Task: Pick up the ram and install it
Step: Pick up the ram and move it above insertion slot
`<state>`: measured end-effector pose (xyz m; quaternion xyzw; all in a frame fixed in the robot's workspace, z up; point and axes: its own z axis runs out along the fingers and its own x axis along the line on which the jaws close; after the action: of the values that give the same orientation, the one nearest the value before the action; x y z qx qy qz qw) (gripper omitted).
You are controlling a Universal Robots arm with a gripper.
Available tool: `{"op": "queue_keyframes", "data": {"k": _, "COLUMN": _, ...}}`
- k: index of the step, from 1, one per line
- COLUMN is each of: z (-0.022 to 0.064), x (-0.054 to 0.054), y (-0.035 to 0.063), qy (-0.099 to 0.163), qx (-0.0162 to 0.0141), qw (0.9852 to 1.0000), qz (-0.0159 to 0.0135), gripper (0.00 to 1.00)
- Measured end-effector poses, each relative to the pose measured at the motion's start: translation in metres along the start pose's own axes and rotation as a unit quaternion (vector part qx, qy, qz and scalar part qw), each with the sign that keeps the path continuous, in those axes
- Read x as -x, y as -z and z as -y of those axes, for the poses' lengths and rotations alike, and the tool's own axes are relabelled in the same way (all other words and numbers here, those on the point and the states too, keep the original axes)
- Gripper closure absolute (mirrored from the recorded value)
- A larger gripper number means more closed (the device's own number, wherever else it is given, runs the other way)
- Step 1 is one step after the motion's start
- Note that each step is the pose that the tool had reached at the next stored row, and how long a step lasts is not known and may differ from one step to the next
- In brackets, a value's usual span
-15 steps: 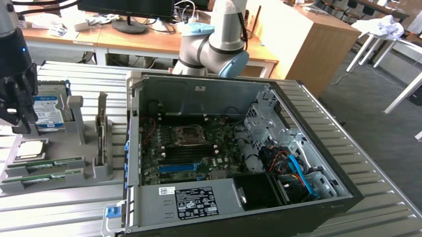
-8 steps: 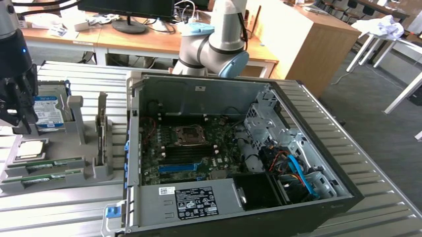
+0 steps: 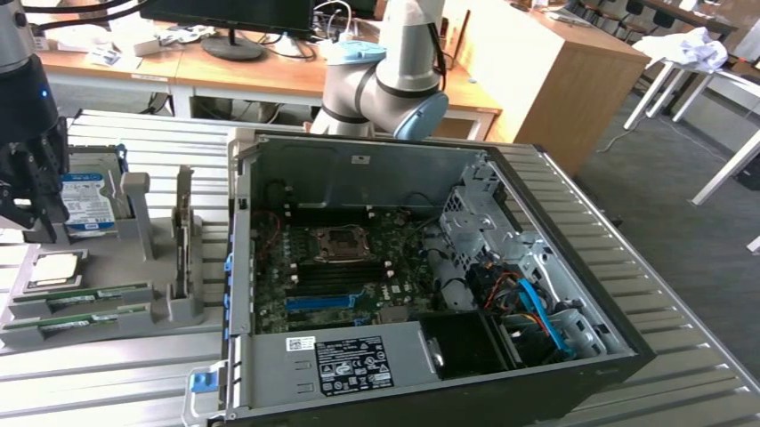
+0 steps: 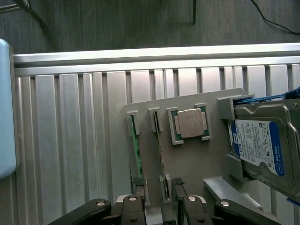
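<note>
Fingers (image 4: pixel 180 193) spread, nothing pinched. They are still well above the ram (image 4: pixel 160 150), turned apparently so that a closing grip would take it across its thin faces. Ram is stood on edge in a slot of the grey holder (image 4: pixel 187 164) on the counter (image 4: pixel 70 140), its top edge exposed for grasping. A second stick (image 4: pixel 135 145) is slotted just beside it. Processor (image 4: pixel 190 123) and hard drive (image 4: pixel 260 150) are seated in their own recesses. Case (image 3: pixel 356 178) is laid open, well apart, with the board (image 3: pixel 344 267) facing up for access.
</note>
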<state>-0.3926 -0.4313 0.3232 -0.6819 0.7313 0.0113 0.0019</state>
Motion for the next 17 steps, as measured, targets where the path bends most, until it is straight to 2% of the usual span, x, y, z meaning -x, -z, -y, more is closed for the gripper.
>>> {"op": "queue_keyframes", "data": {"k": 17, "z": 0.0001, "x": -0.0001, "y": -0.0039, "qy": 0.000, "qx": 0.0000, "qw": 1.0000, "qz": 0.0000, "gripper": 0.64}}
